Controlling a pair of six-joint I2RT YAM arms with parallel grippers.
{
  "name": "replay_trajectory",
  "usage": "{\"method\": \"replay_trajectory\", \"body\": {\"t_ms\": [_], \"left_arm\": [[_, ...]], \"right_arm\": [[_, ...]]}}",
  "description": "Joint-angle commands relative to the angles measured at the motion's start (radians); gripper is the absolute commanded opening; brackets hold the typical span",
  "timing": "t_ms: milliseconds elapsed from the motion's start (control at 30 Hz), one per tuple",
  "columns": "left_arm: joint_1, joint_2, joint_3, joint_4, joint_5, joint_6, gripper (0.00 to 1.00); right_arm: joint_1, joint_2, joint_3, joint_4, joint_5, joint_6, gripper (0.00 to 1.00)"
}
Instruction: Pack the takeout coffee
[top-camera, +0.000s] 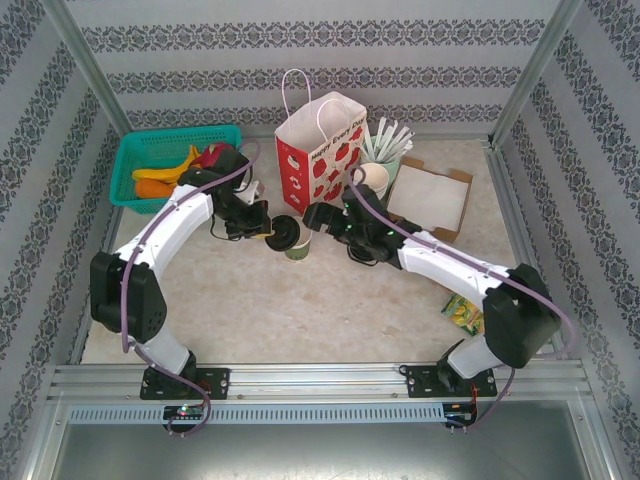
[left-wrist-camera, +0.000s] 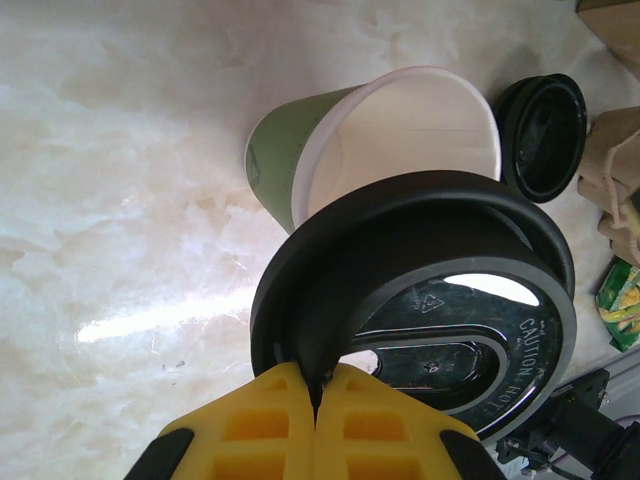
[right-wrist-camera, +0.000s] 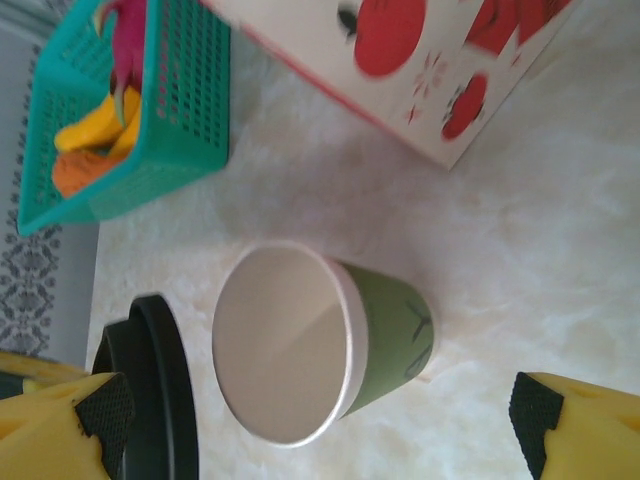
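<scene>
With left tool (left-wrist-camera: 315, 400) pinching the lid (left-wrist-camera: 430, 260) and right tool (right-wrist-camera: 320, 425) wide open, lower lid flat onto the cup (left-wrist-camera: 400, 130).

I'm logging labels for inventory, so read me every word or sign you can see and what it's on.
"CAUTION HOT": on the near lid, by a recycling triangle whose inside is too small to read.
"Every Day": on the bag; the word before it is too blurred.
Dark mark on the cup: unreadable.
</scene>
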Motion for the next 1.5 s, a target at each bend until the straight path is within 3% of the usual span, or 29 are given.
{"method": "replay_trajectory", "body": {"t_ms": [0,167,400,1100,1467], "left_arm": [[0.004,0.027,0.057,-0.034,0.001,-0.003,0.00],[0.002,0.078,0.105,-0.056,0.023,0.005,0.00],[-0.019,0.125,0.173,-0.112,-0.033,0.024,0.00],[-0.048,0.189,0.244,-0.159,-0.096,0.056,0.00],[-0.055,0.220,0.236,-0.116,-0.055,0.058,0.00]], "right_arm": [[0.004,0.032,0.015,0.116,-0.048,0.078,0.98],[0.003,0.103,0.030,0.183,-0.116,0.098,0.98],[-0.006,0.182,0.041,0.296,-0.204,0.139,0.98],[-0.013,0.194,0.030,0.285,-0.214,0.138,0.98],[-0.010,0.200,0.036,0.292,-0.231,0.135,0.98]]}}
